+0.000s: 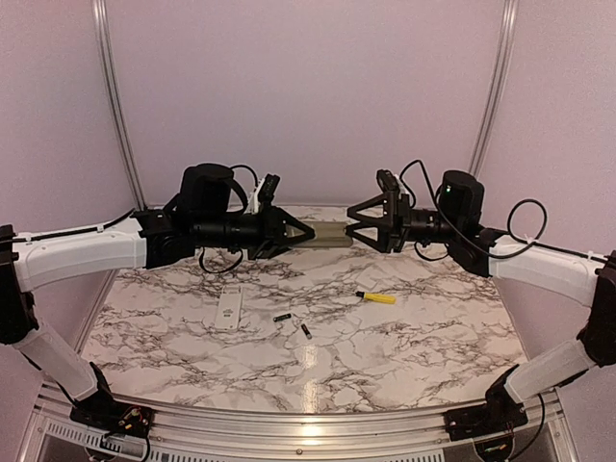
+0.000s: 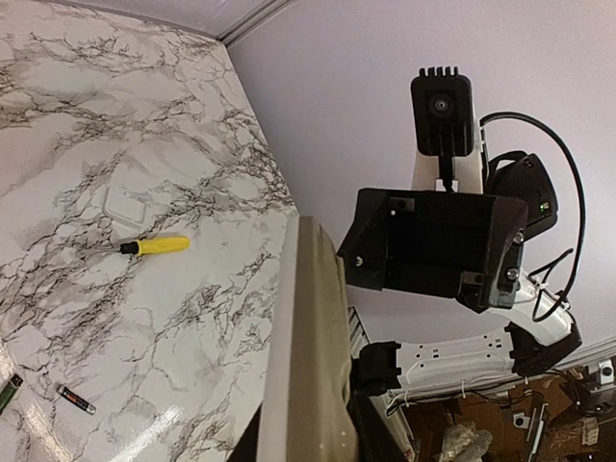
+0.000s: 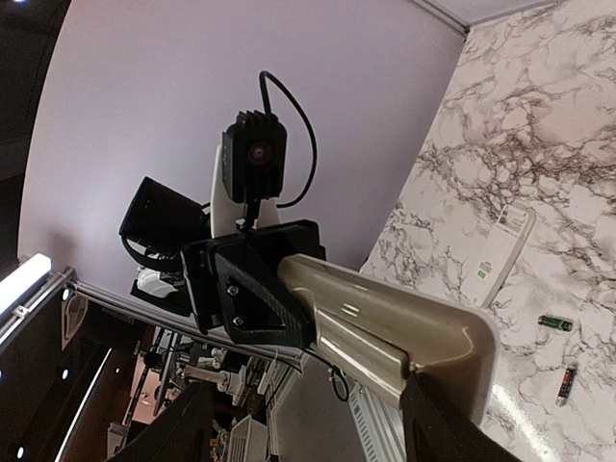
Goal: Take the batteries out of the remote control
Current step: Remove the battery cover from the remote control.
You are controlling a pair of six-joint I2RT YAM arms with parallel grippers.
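The beige remote control (image 1: 329,236) hangs level in the air above the back of the table. My left gripper (image 1: 304,233) is shut on its left end; in the left wrist view the remote (image 2: 308,337) runs up from between the dark fingers (image 2: 377,371). My right gripper (image 1: 352,224) stands open around the remote's right end (image 3: 423,337), which rests against one finger (image 3: 438,423); the other finger (image 3: 183,428) is well apart. Two batteries (image 1: 281,317) (image 1: 306,330) lie loose on the marble below, also seen as battery (image 3: 555,323) and battery (image 3: 566,382). The remote's battery bay is hidden.
A white flat cover plate (image 1: 229,308) lies left of the batteries. A yellow-handled screwdriver (image 1: 377,297) lies to their right, below my right gripper. The marble table (image 1: 414,346) is walled at the back and both sides.
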